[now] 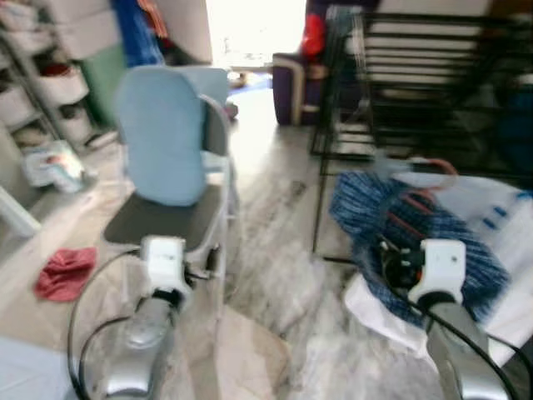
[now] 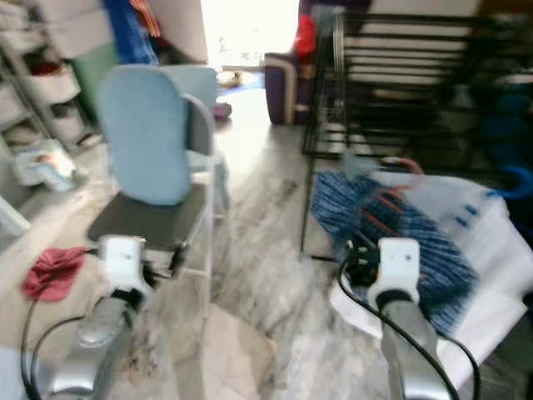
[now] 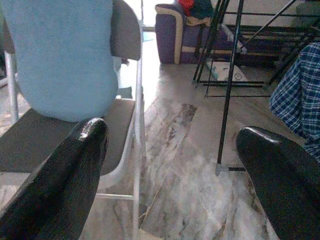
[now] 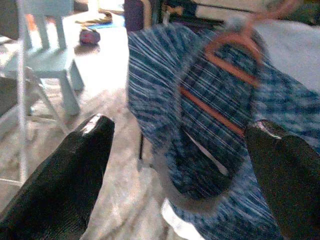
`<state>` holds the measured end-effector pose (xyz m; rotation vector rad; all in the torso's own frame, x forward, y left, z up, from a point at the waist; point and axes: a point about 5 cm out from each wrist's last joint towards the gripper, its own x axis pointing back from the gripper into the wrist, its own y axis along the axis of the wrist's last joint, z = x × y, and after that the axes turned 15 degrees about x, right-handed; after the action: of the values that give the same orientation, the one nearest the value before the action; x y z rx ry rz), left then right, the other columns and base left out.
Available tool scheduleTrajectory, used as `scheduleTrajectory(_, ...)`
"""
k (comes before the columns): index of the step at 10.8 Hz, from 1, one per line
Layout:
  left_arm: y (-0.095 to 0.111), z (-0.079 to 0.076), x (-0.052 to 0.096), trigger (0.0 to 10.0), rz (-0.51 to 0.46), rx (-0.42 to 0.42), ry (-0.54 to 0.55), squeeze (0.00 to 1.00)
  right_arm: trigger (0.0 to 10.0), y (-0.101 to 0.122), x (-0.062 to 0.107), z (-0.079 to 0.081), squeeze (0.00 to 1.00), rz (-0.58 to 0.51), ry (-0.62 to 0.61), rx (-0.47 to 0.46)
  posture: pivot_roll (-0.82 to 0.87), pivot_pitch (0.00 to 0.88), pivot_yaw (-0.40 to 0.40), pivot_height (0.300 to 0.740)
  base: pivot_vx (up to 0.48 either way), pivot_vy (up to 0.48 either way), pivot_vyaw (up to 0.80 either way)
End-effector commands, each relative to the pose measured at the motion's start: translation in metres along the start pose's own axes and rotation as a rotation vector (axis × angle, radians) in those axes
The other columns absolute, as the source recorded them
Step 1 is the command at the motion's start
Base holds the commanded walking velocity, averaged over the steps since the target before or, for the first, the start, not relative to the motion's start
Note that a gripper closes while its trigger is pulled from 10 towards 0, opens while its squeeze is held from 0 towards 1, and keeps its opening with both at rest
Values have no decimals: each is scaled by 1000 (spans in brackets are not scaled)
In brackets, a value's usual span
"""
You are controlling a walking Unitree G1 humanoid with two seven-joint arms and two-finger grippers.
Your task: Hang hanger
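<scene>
Our right gripper (image 4: pixel 175 145), jaws wide and empty, faces the orange hanger (image 4: pixel 227 75) on blue plaid cloth (image 4: pixel 165 75); left gripper (image 3: pixel 172 160) wide too, empty, by the chair (image 3: pixel 60 60).

I'm looking down at a grey-veined marble floor (image 1: pixel 275 275), washed with bright daylight from an opening (image 1: pixel 250 29) at the far end. A chair (image 1: pixel 171 167) with a light blue back and dark seat stands on my left, shelving (image 1: pixel 37 83) behind it. A black metal rack (image 1: pixel 416 83) stands on my right, a purple sofa (image 1: pixel 291 87) beyond.
</scene>
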<state>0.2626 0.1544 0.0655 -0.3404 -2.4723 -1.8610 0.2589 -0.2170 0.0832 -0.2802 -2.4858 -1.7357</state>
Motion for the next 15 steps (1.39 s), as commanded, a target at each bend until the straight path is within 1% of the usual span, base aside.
scheduleTrajectory(1, 4, 8, 4, 10000, -9, -19, 10, 0, 10000, 8, -6, 6, 0, -36, 28, 28, -164, 0, 12, 740, 0, 0, 0)
scheduleTrajectory(2, 4, 4, 3, 10000, -3, 3, -9, 0, 10000, 18, -14, 10, 0, -70, 41, 37, -164, 0, 29, 740, 0, -446, 0)
scheduleTrajectory(4, 9, 2, -2, 10000, -15, 5, -18, 0, 10000, 25, -22, 9, 0, -89, 38, 34, -164, 0, 29, 740, 0, -446, 0)
scheduleTrajectory(8, 3, 0, -1, 10000, 5, 1, -23, 0, 10000, 19, -17, 15, 0, -75, 52, 35, -183, 0, 43, 740, 0, -460, 0)
scheduleTrajectory(11, 1, 2, -4, 10000, 16, 29, -3, 0, 10000, 18, -16, 13, 0, -69, 63, 47, -189, 0, 39, 740, 0, 0, 0)
scheduleTrajectory(12, 3, 4, -4, 10000, 2, 25, 1, 0, 10000, 19, -17, 10, 0, -69, 59, 109, -189, 0, 34, 740, 0, 0, 0)
scheduleTrajectory(13, 2, 4, -3, 10000, -7, 43, -22, 0, 10000, 19, -15, 11, 0, -70, 87, 91, -187, 0, 30, 740, 0, 0, 0)
scheduleTrajectory(14, 2, 8, -2, 10000, 1, 41, -9, 0, 10000, 19, -15, 14, 0, -55, 113, 78, -187, 0, 31, 740, 0, 0, 0)
scheduleTrajectory(15, 1, 9, -3, 10000, 22, 90, -15, 0, 10000, 18, -16, 17, 0, -32, 128, 117, -188, 0, 31, 740, 0, 0, 0)
